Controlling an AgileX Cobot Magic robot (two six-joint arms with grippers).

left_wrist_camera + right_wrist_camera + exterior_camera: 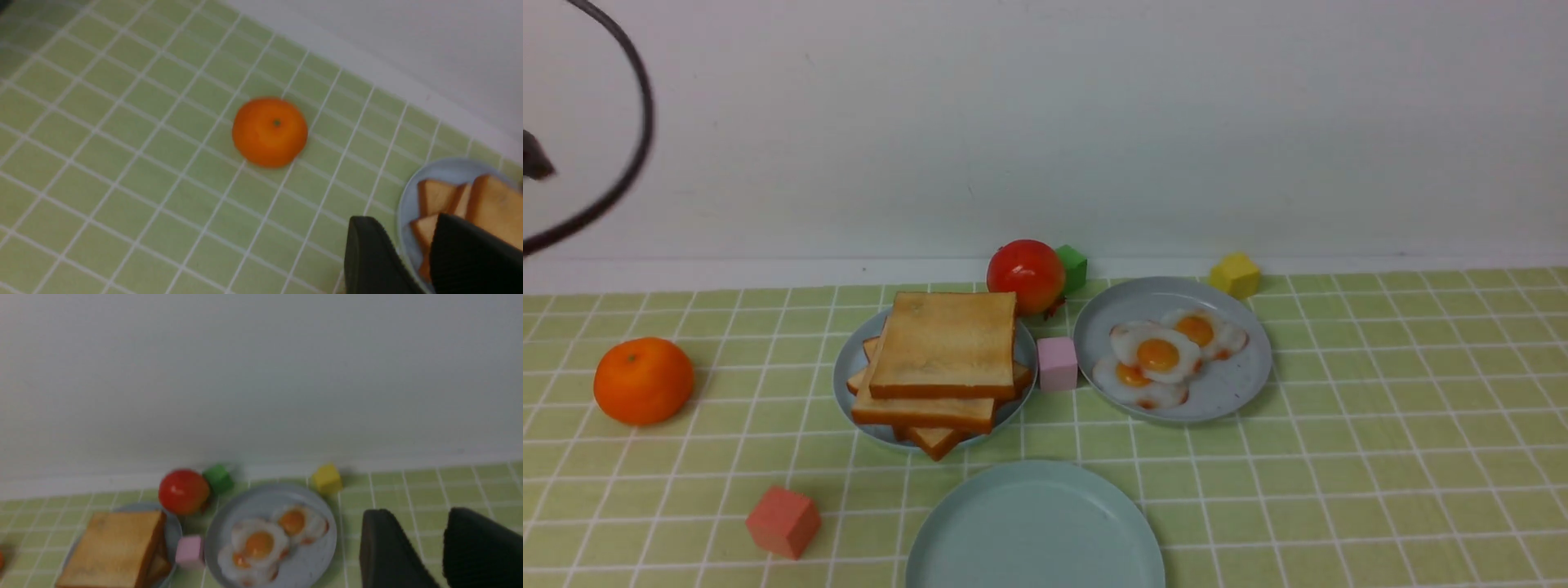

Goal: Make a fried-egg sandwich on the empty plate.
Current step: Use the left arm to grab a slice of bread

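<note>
I can't make out any brand, label or writing from here. The left gripper [402, 249] stands apart-fingered and holds nothing, with the toast slices [943, 347] beyond its fingers, on a grey-blue plate [845, 388]. The right gripper [425, 545] is parted too, with nothing between its fingertips; the toy eggs [1157, 355] lie beyond it, apart from it, on another grey-blue plate [1241, 392]. The aqua plate [1036, 531] sits bare, nearer than both, on the green checked cloth [1339, 474]

Three plates [1036, 531], three fried eggs [1158, 355], four small blocks [784, 523]
</note>
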